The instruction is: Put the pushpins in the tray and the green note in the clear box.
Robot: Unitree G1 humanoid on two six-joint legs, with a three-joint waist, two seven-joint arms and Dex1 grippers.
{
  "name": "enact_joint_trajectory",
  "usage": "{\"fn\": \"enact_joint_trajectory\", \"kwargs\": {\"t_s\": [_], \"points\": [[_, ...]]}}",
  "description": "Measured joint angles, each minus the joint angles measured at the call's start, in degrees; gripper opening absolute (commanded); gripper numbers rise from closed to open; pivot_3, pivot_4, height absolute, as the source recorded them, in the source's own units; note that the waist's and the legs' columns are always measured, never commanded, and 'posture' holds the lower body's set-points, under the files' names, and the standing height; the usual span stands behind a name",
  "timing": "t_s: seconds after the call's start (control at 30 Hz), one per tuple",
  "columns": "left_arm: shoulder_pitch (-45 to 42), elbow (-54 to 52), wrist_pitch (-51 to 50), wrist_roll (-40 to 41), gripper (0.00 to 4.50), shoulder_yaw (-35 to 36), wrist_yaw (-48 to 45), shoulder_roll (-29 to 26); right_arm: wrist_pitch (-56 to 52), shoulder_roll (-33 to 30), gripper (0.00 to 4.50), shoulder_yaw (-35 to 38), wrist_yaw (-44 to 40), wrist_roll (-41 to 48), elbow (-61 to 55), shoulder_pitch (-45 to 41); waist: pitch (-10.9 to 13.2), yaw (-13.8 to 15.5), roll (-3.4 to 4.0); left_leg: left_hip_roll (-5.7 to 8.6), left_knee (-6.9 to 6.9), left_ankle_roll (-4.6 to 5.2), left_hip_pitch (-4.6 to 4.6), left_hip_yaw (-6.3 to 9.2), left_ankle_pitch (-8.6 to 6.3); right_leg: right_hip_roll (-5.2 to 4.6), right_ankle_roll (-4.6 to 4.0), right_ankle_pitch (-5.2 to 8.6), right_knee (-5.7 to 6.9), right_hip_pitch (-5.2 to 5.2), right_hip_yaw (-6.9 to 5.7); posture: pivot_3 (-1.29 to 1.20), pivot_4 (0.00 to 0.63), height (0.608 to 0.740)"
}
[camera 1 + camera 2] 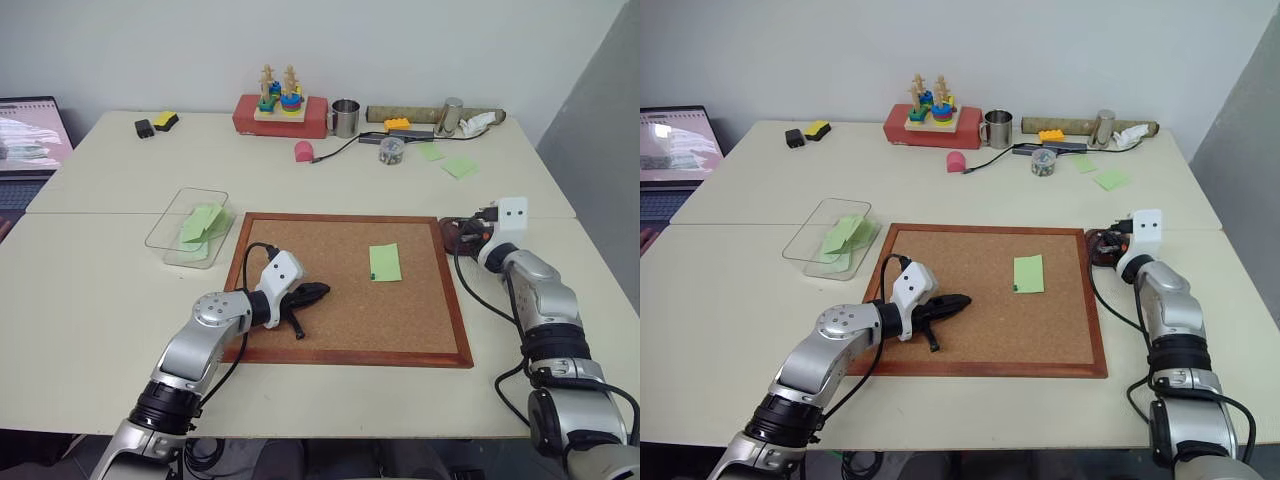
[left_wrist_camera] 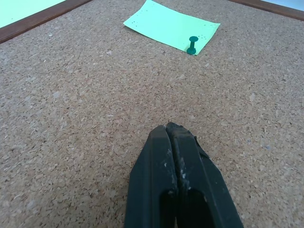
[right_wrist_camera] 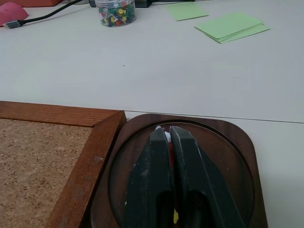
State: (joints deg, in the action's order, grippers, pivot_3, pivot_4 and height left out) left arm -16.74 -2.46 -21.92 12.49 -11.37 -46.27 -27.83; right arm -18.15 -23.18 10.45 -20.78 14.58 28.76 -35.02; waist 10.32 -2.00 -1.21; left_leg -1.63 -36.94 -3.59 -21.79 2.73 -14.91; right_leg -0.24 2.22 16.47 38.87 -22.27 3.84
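Observation:
The green note (image 1: 385,262) lies on the cork board, held by a green pushpin (image 2: 192,46) at one corner. My left gripper (image 1: 322,291) rests shut and empty on the cork, short of the note and to its left. At the board's right edge sits the dark-brown tray (image 3: 237,142). My right gripper (image 3: 167,132) hovers over it, shut on a white pushpin that shows at the fingertips. A speck of yellow shows in the tray under the fingers. The clear box (image 1: 172,236) stands left of the board with green slips inside.
The framed cork board (image 1: 300,350) fills the table's near middle. Along the back stand a jar of pins (image 1: 391,150), loose green notes (image 1: 460,166), a metal mug (image 1: 345,117), a red toy block (image 1: 282,115) and a cable. A laptop (image 1: 30,135) sits far left.

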Motion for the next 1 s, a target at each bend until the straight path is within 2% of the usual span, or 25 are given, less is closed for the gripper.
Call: {"fn": "enact_joint_trajectory", "kwargs": {"t_s": [0.03, 0.13, 0.23, 0.27, 0.47, 0.57, 0.77, 1.0], "points": [[-0.01, -0.01, 0.00, 0.00, 0.00, 0.00, 0.01, 0.00, 0.00, 0.00, 0.51, 0.05, 0.00, 0.00, -0.11, 0.10, 0.00, -0.01, 0.00, 0.00, 0.00, 0.00, 0.00, 0.00, 0.00, 0.00, 0.00, 0.00, 0.00, 0.00, 0.00, 0.00, 0.150, 0.740], [-0.09, -0.01, 0.00, 0.00, 0.00, 0.00, 0.01, 0.00, 0.00, 0.01, 1.29, 0.09, -0.01, 0.03, -0.22, 0.40, 0.00, -0.01, 0.00, 0.00, 0.00, 0.00, 0.00, -0.01, 0.00, 0.00, 0.00, 0.00, 0.00, 0.00, 0.01, 0.00, 0.150, 0.740], [-0.18, 0.00, 0.00, 0.00, 0.00, 0.00, 0.01, 0.00, -0.01, 0.01, 1.87, 0.18, 0.00, 0.04, -0.34, 0.51, 0.00, -0.01, 0.00, 0.00, 0.00, 0.00, 0.00, -0.01, 0.00, 0.00, 0.00, 0.00, 0.00, 0.00, 0.01, 0.00, 0.150, 0.740], [-0.20, 0.00, 0.00, 0.00, 0.00, 0.00, 0.01, 0.00, 0.00, 0.01, 1.94, 0.21, 0.00, 0.05, -0.41, 0.53, 0.00, -0.01, 0.00, 0.00, 0.00, 0.00, 0.00, -0.01, 0.00, 0.00, 0.00, 0.00, 0.00, 0.00, 0.01, 0.00, 0.150, 0.740], [-0.31, 0.03, 0.00, 0.00, 0.00, -0.01, 0.00, 0.01, 0.00, -0.03, 3.27, 0.30, 0.03, 0.04, -0.56, 0.53, 0.00, -0.01, 0.00, 0.00, 0.00, 0.00, 0.00, -0.01, 0.00, 0.00, 0.00, 0.00, 0.00, 0.00, 0.00, 0.00, 0.150, 0.740], [-0.31, 0.03, 0.00, 0.00, 0.00, -0.01, 0.00, 0.01, 0.00, -0.12, 3.75, 0.33, -0.01, 0.05, -0.57, 0.53, 0.00, -0.02, 0.00, 0.00, 0.00, 0.00, 0.00, -0.01, 0.00, 0.00, 0.00, 0.00, 0.00, 0.00, 0.01, 0.00, 0.150, 0.740], [-0.30, 0.04, 0.00, 0.00, 0.00, -0.01, 0.00, 0.01, 1.41, -0.18, 3.75, 0.76, -2.98, 0.81, -4.56, 1.61, 0.00, -0.01, 0.00, 0.00, 0.00, 0.00, 0.00, 0.00, 0.00, 0.00, 0.00, 0.00, 0.00, 0.00, 0.00, 0.00, 0.150, 0.740], [-0.38, 0.10, 0.00, 0.00, 0.00, -0.09, 0.00, 0.03, 1.50, -1.05, 3.75, -3.70, -15.01, 3.26, -15.46, 6.36, 0.00, 0.02, 0.01, 0.00, 0.00, 0.00, 0.00, 0.03, 0.00, 0.00, 0.01, 0.00, 0.00, 0.01, -0.04, 0.00, 0.150, 0.740]]}}
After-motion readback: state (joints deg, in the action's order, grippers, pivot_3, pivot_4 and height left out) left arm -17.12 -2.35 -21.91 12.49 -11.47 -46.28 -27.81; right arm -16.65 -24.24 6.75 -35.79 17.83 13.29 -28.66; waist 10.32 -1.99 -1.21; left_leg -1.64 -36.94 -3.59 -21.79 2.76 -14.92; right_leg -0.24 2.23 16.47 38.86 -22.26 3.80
